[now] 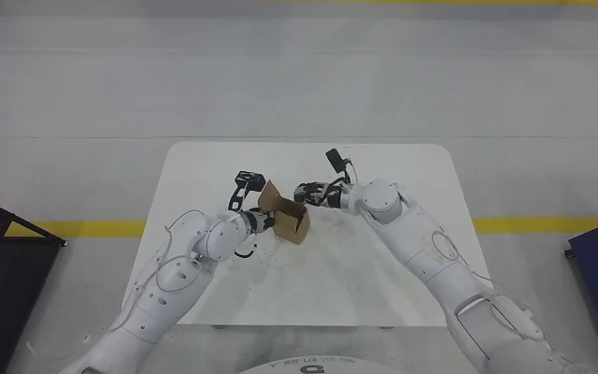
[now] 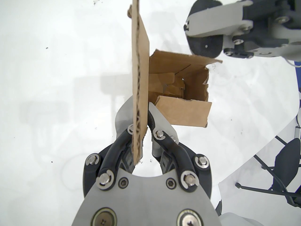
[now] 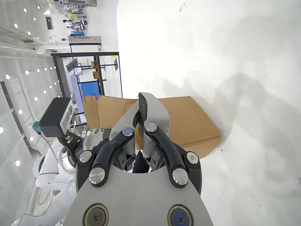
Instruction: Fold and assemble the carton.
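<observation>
A small brown carton stands upright near the middle of the white table, its mouth open and its flaps loose. My left gripper holds it from the left; in the left wrist view the gripper is shut on a long flap seen edge-on, with the carton's hollow inside beyond it. My right gripper sits at the carton's far right side, shut with nothing between its pads, its tip touching the edge of a side flap. The carton's flat outer panel lies behind it.
The table's far and front parts are bare white surface. A dark frame stands on the floor off the table's left edge and a blue object off its right edge. The left arm's wrist camera stands close to the carton.
</observation>
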{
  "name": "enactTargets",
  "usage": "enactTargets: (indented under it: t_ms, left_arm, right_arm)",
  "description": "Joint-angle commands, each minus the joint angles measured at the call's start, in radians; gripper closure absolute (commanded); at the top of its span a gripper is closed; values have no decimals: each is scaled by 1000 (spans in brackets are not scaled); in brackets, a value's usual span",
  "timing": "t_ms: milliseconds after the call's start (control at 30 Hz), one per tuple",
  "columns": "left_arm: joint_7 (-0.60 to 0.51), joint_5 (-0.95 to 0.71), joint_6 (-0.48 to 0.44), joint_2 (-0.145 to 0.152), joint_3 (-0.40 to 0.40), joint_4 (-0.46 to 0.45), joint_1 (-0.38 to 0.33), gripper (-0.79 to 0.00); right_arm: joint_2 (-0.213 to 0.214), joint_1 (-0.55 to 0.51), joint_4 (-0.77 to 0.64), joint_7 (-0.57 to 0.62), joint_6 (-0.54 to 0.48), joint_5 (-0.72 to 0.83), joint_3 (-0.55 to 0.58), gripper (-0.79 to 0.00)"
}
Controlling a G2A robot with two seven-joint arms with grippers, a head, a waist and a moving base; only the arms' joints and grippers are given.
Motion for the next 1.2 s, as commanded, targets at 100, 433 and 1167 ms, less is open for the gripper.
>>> enactTargets:
  t_ms: [100, 433, 1167]
  left_arm:
    - [-2, 3, 7, -2, 0, 2, -2, 0]
    - [-3, 16, 14, -4, 0, -1, -2, 0]
    - [-16, 36, 53, -15, 12, -3, -10, 0]
  right_arm:
    - [-1, 2, -1, 44, -6, 1, -6, 0]
    - [5, -3, -5, 155, -13, 52, 17, 0]
    - [-9, 32, 45, 215, 89, 135, 14, 0]
